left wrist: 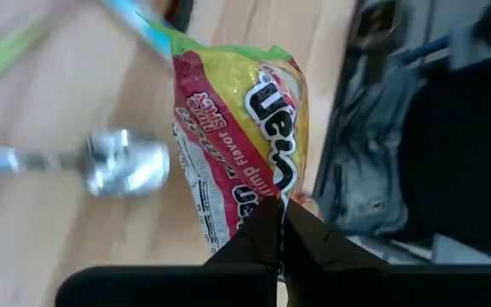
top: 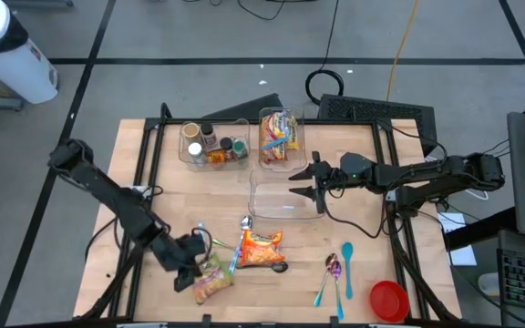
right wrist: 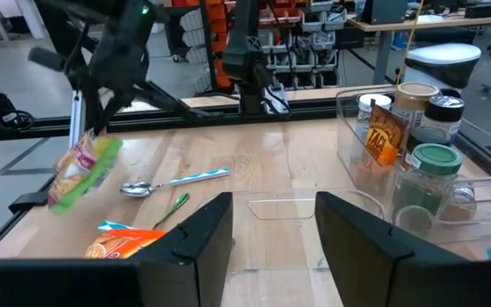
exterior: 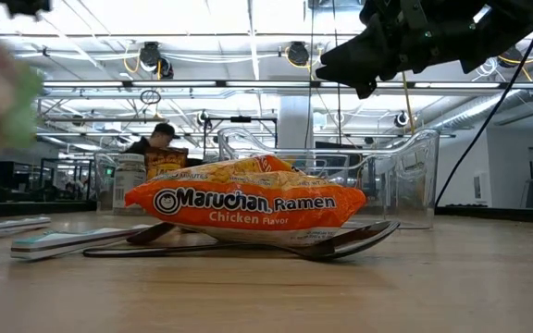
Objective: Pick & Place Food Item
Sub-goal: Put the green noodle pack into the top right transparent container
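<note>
Ramen pack (top: 214,281) clamped in left end effector (top: 192,265), lifted clear of bench (top: 363,246).
Placing in empty bin (top: 285,196) still ahead; right end effector (top: 306,181) hovering there, parted.

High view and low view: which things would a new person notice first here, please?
Probably the orange Maruchan ramen packet, lying on a spoon near the table's front middle. Next, the left gripper, shut on a red and green noodle packet at the front left. The right gripper hovers open over the empty clear bin at the centre.
</note>
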### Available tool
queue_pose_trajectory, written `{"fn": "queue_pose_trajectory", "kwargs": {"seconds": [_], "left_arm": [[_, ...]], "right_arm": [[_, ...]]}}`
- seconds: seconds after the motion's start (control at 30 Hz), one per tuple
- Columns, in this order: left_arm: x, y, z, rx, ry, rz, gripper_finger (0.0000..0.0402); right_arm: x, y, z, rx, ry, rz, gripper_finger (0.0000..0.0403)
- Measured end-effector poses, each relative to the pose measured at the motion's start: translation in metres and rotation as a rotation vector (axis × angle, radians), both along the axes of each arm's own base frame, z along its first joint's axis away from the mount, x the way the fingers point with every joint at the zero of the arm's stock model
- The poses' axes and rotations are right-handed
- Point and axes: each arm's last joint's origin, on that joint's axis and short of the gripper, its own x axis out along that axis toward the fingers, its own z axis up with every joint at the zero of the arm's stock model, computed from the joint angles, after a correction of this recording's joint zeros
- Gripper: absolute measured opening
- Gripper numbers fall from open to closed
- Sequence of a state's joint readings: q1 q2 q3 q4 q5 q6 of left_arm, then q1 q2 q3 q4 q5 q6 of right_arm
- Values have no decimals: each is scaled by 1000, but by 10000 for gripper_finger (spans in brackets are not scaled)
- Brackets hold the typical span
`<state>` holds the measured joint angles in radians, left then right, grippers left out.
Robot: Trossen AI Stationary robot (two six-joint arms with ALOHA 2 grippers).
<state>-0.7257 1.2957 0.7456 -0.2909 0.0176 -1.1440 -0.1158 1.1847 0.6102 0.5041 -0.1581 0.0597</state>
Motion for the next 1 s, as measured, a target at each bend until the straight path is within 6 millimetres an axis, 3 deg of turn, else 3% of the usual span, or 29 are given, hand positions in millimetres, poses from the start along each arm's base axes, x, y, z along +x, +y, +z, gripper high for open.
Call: {"fn": "queue_pose_trajectory", "kwargs": {"seconds": [0.2,0.4,0.67,0.83,1.0], "left_arm": [[3,28,20,104,-154,-37,3],[11,68,35,337,-152,-62,2],[39,106,93,645,-256,-161,2],[61,119,119,869,-328,-250,2],[87,127,123,1040,-305,-329,2]], "right_arm": [[0,0,0,17,1,-2,160],[0,0,0,25,1,-4,160],[2,-2,3,49,-46,-74,166],[7,-2,6,109,-109,-64,203],[13,-5,8,174,-118,-75,256]]}}
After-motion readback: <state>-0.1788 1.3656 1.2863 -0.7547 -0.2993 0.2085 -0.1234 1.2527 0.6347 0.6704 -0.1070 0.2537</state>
